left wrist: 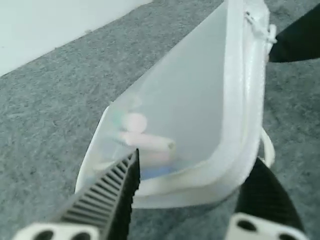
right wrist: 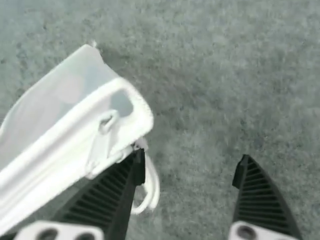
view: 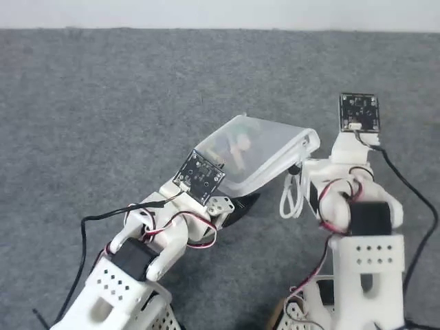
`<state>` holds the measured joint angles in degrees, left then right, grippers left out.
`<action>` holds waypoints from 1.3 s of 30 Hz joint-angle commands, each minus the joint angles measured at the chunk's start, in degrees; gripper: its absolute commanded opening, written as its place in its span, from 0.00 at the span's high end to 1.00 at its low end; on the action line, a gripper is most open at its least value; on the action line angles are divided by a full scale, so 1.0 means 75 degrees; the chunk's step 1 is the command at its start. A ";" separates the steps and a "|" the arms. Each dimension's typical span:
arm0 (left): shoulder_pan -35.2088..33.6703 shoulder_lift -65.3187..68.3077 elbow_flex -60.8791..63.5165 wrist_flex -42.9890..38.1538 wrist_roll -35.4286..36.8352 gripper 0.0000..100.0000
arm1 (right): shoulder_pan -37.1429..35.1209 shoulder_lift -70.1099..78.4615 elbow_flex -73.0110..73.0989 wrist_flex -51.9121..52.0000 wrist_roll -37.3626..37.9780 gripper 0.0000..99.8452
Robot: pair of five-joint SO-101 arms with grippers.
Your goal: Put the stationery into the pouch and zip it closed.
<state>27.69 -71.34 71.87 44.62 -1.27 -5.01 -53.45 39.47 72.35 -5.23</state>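
My left jaws are standing wide apart at the pouch's [left wrist: 200, 100] 7 o'clock, with one end of it lying between them. Whether they are pressing it, I cannot tell. My right jaws are gaping too, holding nothing, at the pouch's 4 o'clock, one tip just beside the zip [right wrist: 65, 155] end, where a white loop [right wrist: 150, 187] is hanging. The pouch is tilting up off the grey tabletop [view: 103, 103], stationery [left wrist: 145, 142] showing through its side. Beyond, at 12 o'clock, a pale wall [view: 206, 12] is bordering the tabletop.
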 commanded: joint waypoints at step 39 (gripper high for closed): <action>-0.0070 -0.4396 0.0768 0.0821 0.0094 0.70 | -0.0744 -0.3686 0.1805 -0.0697 0.1055 0.73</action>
<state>27.25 -103.16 78.20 50.86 -0.92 -10.46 -80.62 53.27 68.66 1.54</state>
